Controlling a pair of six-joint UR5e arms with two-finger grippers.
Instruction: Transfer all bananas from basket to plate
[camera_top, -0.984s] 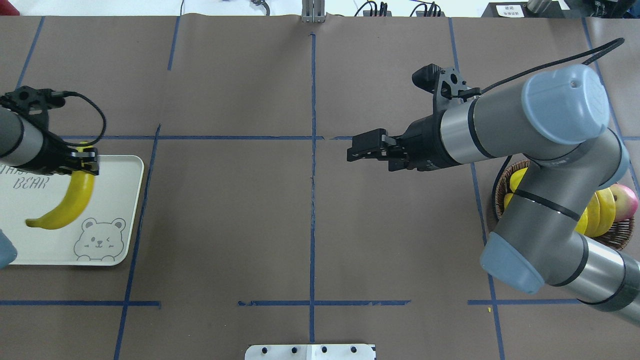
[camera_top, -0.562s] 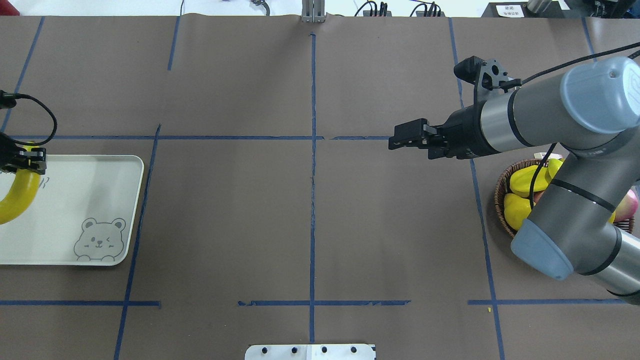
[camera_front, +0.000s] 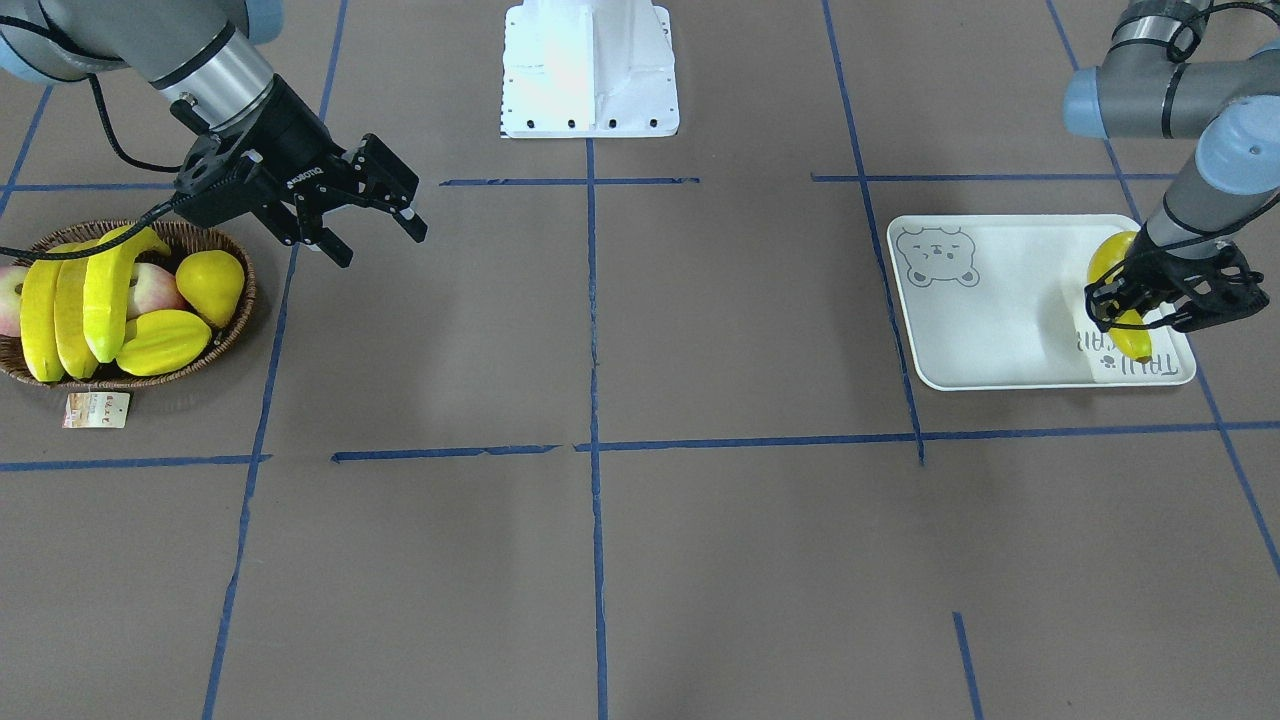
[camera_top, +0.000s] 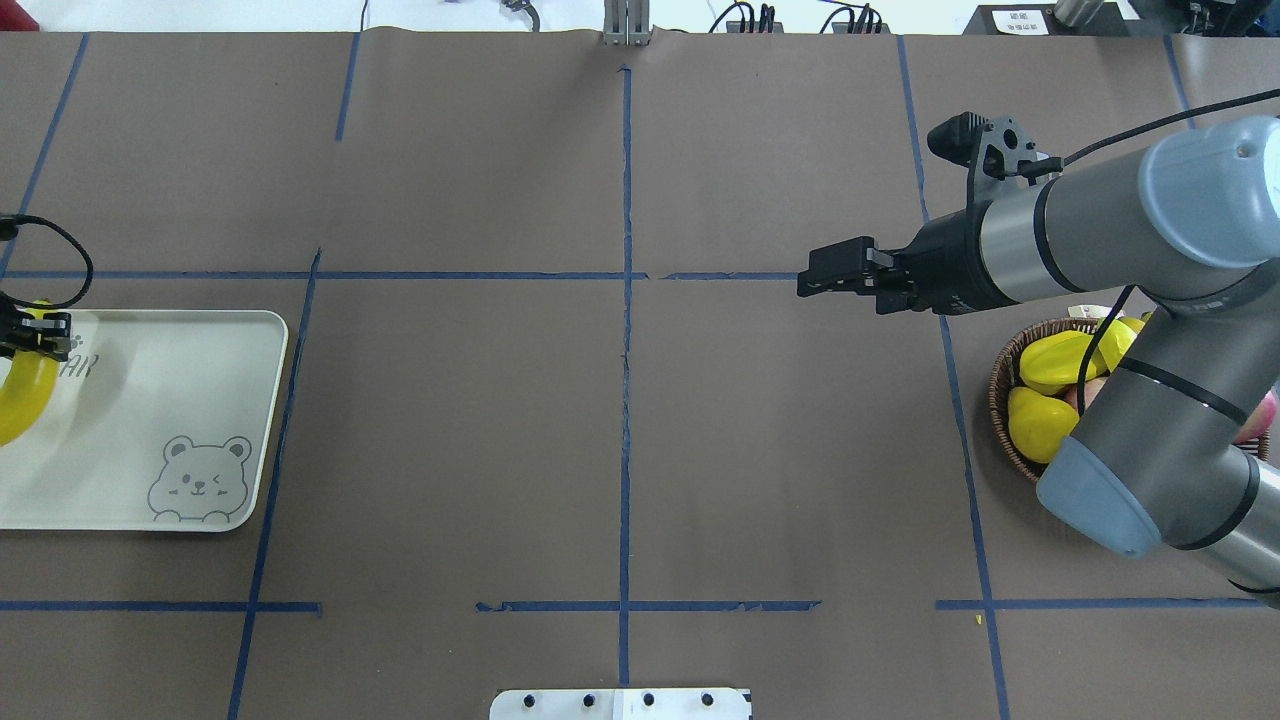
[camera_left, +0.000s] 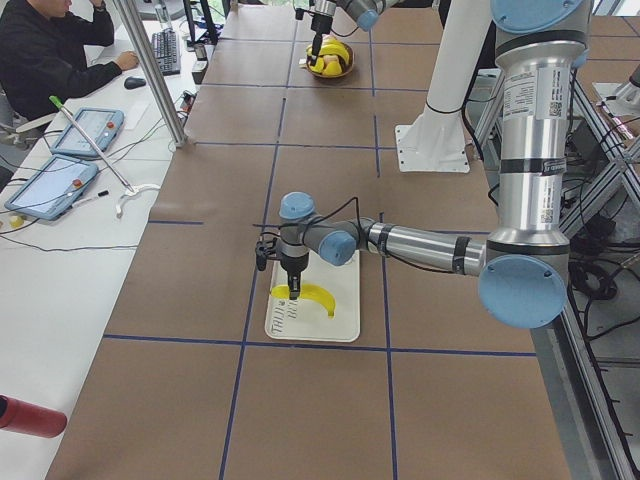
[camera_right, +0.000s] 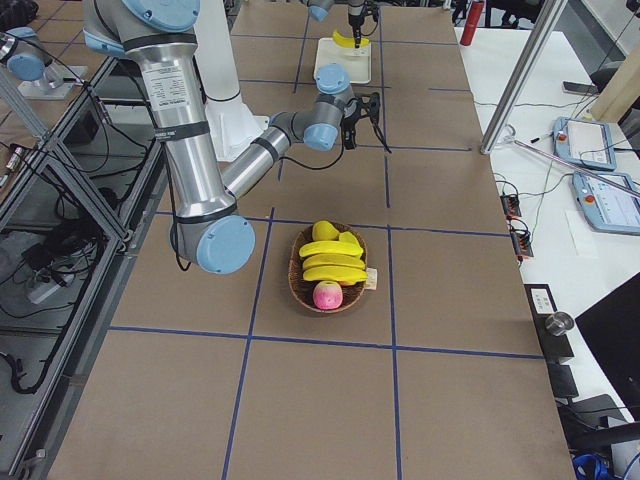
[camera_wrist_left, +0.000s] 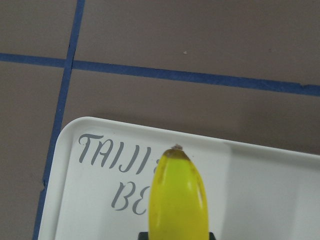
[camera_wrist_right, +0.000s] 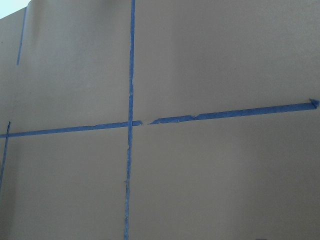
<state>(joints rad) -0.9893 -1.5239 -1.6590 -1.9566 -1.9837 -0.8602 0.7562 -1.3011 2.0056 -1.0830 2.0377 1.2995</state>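
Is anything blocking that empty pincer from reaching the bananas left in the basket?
Nothing visible does. The right pincer hangs open beside the basket; the bananas lie on top of the other fruit, uncovered.

a robotics lab: tape-gridded table (camera_top: 450, 400), teach pendants (camera_left: 88, 128), a person (camera_left: 45, 55) at a keyboard (camera_left: 165, 50).

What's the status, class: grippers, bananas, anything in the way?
Left gripper shut on one banana, over the plate. Right gripper open, empty, beside the basket. Three bananas in basket. Nothing seen blocking.
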